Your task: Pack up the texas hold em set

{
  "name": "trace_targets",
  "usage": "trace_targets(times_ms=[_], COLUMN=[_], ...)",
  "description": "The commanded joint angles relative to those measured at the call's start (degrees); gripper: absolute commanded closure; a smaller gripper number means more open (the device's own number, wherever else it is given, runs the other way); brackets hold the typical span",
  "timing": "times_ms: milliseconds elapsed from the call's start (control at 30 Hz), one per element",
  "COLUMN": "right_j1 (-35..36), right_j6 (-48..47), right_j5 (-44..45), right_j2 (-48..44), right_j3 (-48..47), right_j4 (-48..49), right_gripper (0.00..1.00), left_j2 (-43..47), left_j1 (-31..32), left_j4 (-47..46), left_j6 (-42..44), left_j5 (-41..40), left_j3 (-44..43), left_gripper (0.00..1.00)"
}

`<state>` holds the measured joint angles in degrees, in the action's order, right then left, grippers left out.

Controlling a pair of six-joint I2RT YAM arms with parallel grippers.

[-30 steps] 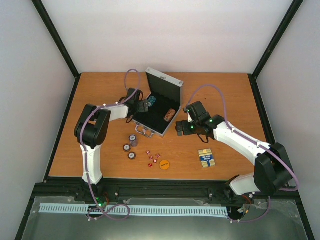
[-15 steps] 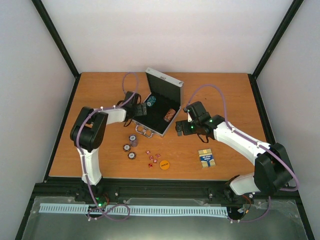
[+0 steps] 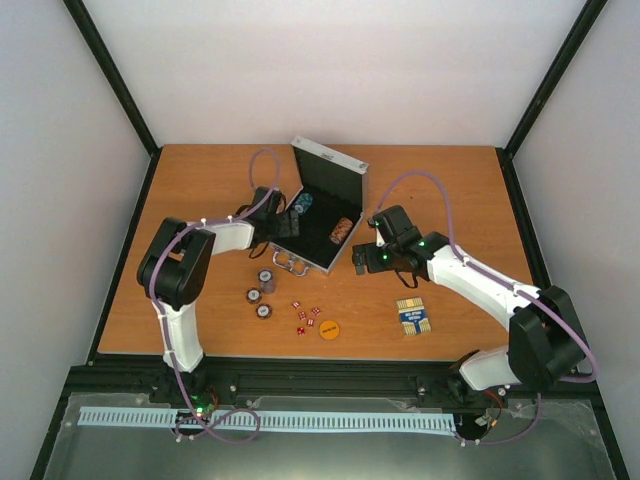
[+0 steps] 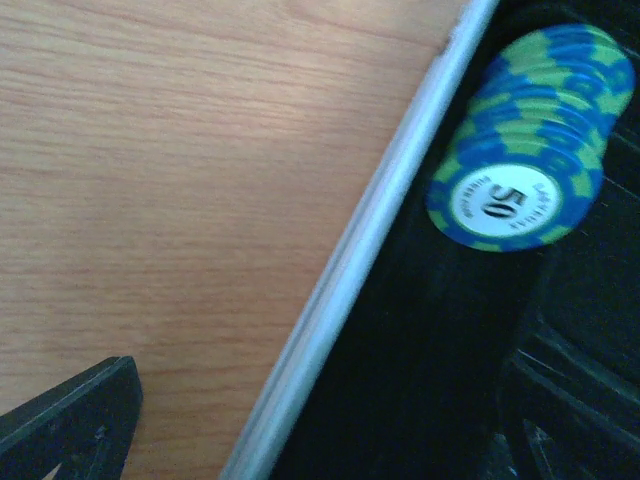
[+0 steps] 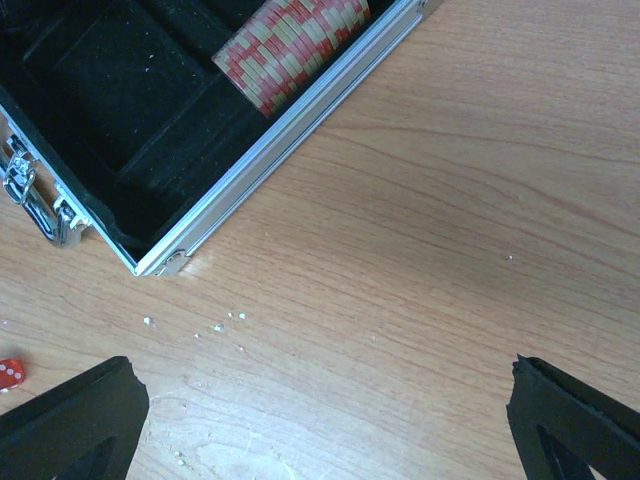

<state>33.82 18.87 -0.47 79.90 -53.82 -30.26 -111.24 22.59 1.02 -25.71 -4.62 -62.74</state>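
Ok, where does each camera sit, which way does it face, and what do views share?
Top external: above and behind, looking down on table and open case; left arm, right arm show.
Left wrist: on left arm, looking down at case rim, blue-green chips; both left fingers show.
Right wrist: on right arm, looking down at case corner, red chips, die; right fingers show.
Shared: the case, in all three.
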Motion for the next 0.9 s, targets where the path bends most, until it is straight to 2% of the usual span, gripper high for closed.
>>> trace_targets(times_ms=[0,433,867], right_j1=[0.0,0.0,0.0], right_j6=[0.4,0.4,0.9], right_j5=[0.8,0.9,1.5], right_j2=[-1.7,-2.4,-3.8], right_j3=[0.7,0.9,2.2], right_j4=[0.1,-0.2,-0.4], right_gripper=[0.0,0.0,0.0], left_j2=[0.1,2.9,2.7], left_j1=[1.9,4.8,8.7], left_j4=[4.7,3.5,2.7], left_j6=[-1.9,-4.2,-6.0], left_j5=[7.7,9.3,10.9], left_j3=[2.9,9.7,10.1], left_gripper=[0.0,0.0,0.0])
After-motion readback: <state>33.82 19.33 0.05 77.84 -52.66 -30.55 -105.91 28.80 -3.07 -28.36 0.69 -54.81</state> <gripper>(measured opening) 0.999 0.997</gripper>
